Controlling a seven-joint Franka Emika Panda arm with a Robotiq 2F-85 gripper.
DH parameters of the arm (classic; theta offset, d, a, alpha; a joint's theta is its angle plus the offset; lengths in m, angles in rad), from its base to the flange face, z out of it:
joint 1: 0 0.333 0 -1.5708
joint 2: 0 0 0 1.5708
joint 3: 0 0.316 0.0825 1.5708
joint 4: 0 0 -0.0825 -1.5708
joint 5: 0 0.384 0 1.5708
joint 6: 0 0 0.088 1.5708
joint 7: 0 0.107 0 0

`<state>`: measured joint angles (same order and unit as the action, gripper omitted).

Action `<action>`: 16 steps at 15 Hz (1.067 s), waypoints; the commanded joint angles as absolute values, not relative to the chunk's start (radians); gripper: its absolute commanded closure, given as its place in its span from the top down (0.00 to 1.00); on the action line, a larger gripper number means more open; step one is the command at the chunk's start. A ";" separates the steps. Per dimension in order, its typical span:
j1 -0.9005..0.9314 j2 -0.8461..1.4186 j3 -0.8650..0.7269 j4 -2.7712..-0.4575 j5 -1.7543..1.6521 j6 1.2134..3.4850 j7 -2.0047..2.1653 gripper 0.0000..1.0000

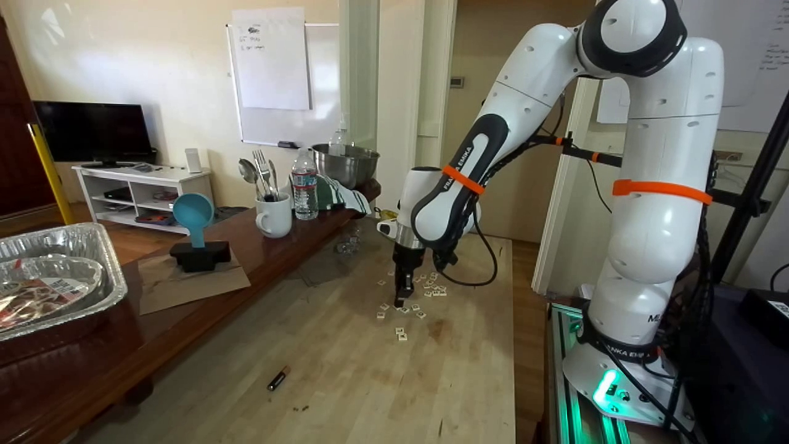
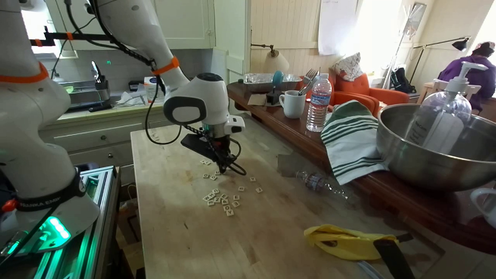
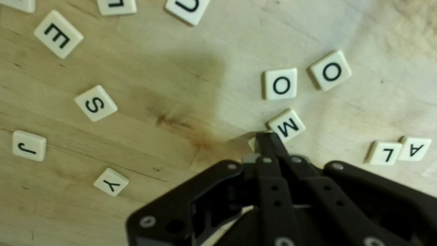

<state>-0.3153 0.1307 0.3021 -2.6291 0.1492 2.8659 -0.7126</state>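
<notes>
In the wrist view, the end effector point(image 3: 270, 141) stood fingers together, the M tile point(image 3: 287, 125) just right of its tips on the counter point(image 3: 153, 68); a gentle, level push seemed best, clear of the nearest O tile point(image 3: 281, 84).

Smooth plastic tiles point(image 3: 281, 84), matt wooden tabletop point(image 2: 193, 248)

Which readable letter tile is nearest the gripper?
The M tile: in the wrist view it's right at the gripper, while the O tiles and all other readable tiles lie farther off.
</notes>
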 commanded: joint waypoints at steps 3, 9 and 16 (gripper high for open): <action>-0.192 0.151 0.212 -2.701 0.174 2.850 -0.770 0.00; -0.125 0.149 0.182 -2.717 0.181 2.891 -0.796 0.00; -0.092 0.142 0.196 -2.725 0.277 2.886 -0.913 0.00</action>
